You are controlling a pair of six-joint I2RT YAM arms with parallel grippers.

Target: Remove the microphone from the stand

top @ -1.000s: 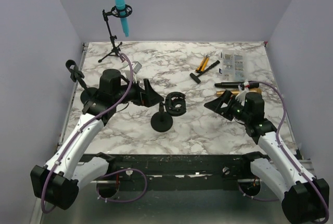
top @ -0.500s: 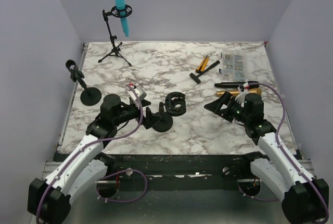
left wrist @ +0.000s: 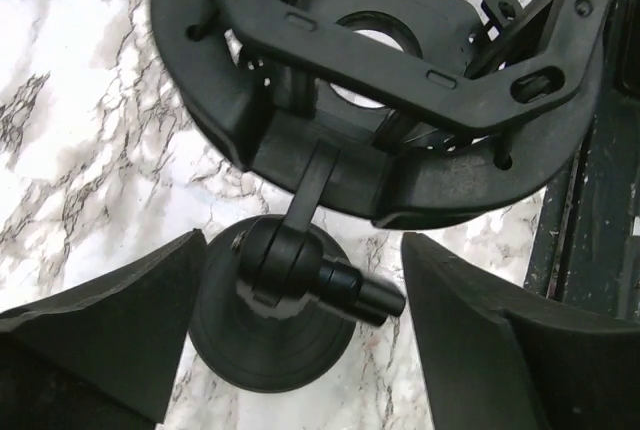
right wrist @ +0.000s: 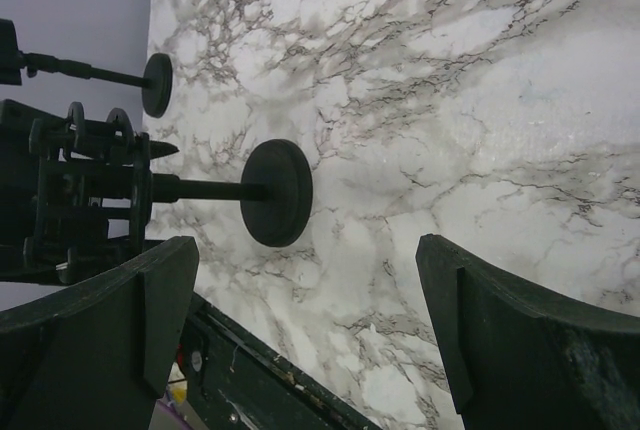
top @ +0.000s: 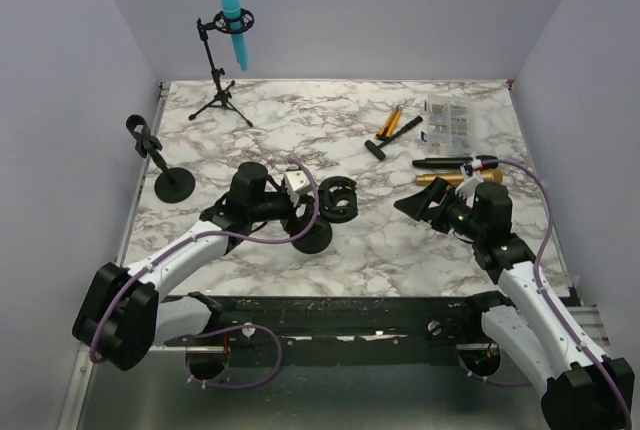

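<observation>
A blue microphone (top: 236, 25) hangs in a black shock mount on a tripod stand (top: 220, 98) at the table's back left, far from both grippers. My left gripper (top: 303, 218) is open over a short round-base stand (top: 312, 237) with an empty black shock mount (top: 338, 198). In the left wrist view my left gripper (left wrist: 300, 340) has its fingers (left wrist: 110, 320) on either side of that stand's base (left wrist: 270, 345) and swivel joint, touching neither. My right gripper (top: 420, 205) is open and empty above bare marble, also in the right wrist view (right wrist: 310, 340).
A second round-base stand (top: 172, 182) with a clip stands at the left edge. A black microphone (top: 450, 162) and a gold one (top: 445, 178) lie at the right. Orange-handled tools (top: 392, 128) and a packet (top: 447, 122) lie at the back right.
My left arm has come down and now hovers open over the round-base stand. The right arm has barely moved.
</observation>
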